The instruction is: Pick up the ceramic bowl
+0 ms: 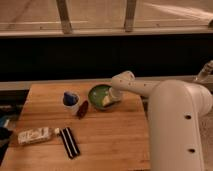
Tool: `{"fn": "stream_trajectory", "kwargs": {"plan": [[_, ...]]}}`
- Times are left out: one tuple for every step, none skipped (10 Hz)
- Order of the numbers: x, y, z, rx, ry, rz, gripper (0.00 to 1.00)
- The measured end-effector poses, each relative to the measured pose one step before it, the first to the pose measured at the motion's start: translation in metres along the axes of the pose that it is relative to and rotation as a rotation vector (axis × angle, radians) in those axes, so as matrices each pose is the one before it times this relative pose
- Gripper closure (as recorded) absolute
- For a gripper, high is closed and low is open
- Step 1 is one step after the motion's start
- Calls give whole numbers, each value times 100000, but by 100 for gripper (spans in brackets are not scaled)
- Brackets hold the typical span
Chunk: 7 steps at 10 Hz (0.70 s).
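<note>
The ceramic bowl point(100, 94) is a shallow green bowl with a darker rim. It sits on the wooden table point(110, 135) near the back edge, right of centre. My gripper point(111, 99) reaches down from the white arm point(145, 90) onto the bowl's right rim. Its fingers sit at or inside the rim.
A white cup with a blue top point(70, 100) stands left of the bowl. A small dark red object point(82, 109) lies between them. A black flat item point(69, 142) and a clear bottle point(35, 135) lie at the front left. A dark wall runs behind the table.
</note>
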Motion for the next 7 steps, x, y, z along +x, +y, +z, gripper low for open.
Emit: {"fn": "stream_trajectory", "kwargs": {"plan": [[281, -61, -421, -133, -31, -193, 62], [389, -122, -481, 130, -7, 230, 70], [225, 308, -658, -133, -311, -296, 80], [32, 381, -753, -124, -1288, -794, 92], [-21, 463, -387, -399, -844, -644, 97], [108, 362, -565, -487, -1103, -428, 100], [6, 227, -475, -132, -1103, -578, 100]]}}
